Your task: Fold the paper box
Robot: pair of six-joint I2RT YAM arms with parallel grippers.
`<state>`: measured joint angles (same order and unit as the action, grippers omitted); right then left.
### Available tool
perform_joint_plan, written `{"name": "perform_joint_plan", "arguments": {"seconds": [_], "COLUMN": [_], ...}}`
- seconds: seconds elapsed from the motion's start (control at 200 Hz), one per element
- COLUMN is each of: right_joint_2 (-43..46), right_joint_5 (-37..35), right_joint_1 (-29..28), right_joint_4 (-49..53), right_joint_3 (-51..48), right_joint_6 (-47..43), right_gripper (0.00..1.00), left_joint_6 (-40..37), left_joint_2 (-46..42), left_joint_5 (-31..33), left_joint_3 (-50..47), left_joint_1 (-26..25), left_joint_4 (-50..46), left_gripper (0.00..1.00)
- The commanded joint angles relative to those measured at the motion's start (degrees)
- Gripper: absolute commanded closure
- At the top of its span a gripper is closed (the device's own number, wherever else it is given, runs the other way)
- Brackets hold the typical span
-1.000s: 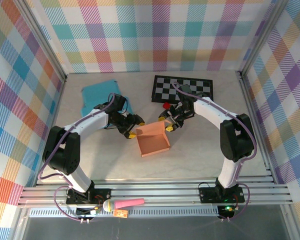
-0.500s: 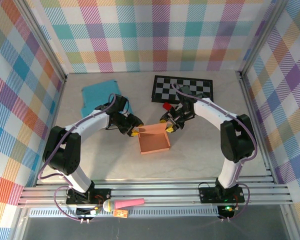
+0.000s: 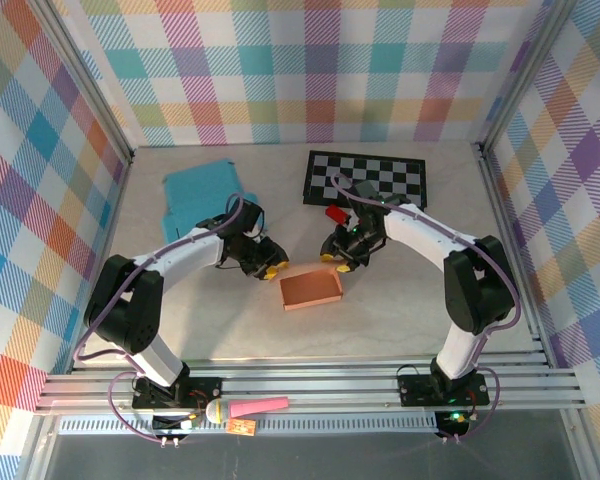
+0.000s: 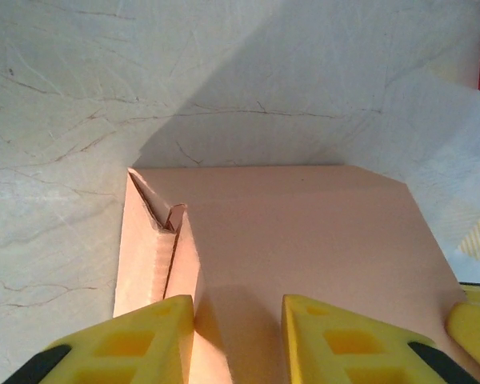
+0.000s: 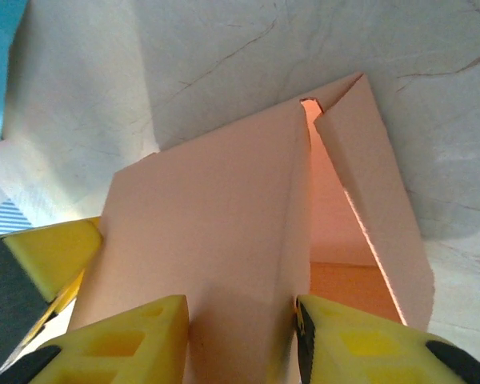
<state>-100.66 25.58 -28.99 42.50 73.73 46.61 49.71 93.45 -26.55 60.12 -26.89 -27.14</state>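
no readable text, labels, brands, numbers or signs on any surface

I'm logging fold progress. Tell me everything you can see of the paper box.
The paper box is thin salmon-pink card, a shallow open tray with raised walls. It lies flat on the table, mid-workspace. The left wrist view shows a flap tucked in at one corner, and the right wrist view shows a seam gaping between two panels. The left claw and right claw sit part shut at its far corners. Both touch it.
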Motion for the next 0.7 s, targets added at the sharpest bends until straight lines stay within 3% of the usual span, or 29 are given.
{"name": "perform_joint_plan", "arguments": {"seconds": [0.0,0.695], "right_joint_2": [2.2,2.8], "right_joint_5": [-3.1,-8.3], "right_joint_1": [-0.8,-1.8], "right_joint_4": [1.0,6.9], "right_joint_3": [-1.1,-2.4], "right_joint_6": [-4.2,-12.3], "right_gripper": [0.60,0.59], "left_joint_6": [-4.1,-8.7], "left_joint_2": [-2.0,-2.4], "left_joint_5": [2.9,5.7], "left_joint_3": [-0.2,-2.1], "left_joint_1": [-1.2,-3.0], "left_joint_4": [-1.0,-1.8], "left_gripper": [0.66,0.65]}}
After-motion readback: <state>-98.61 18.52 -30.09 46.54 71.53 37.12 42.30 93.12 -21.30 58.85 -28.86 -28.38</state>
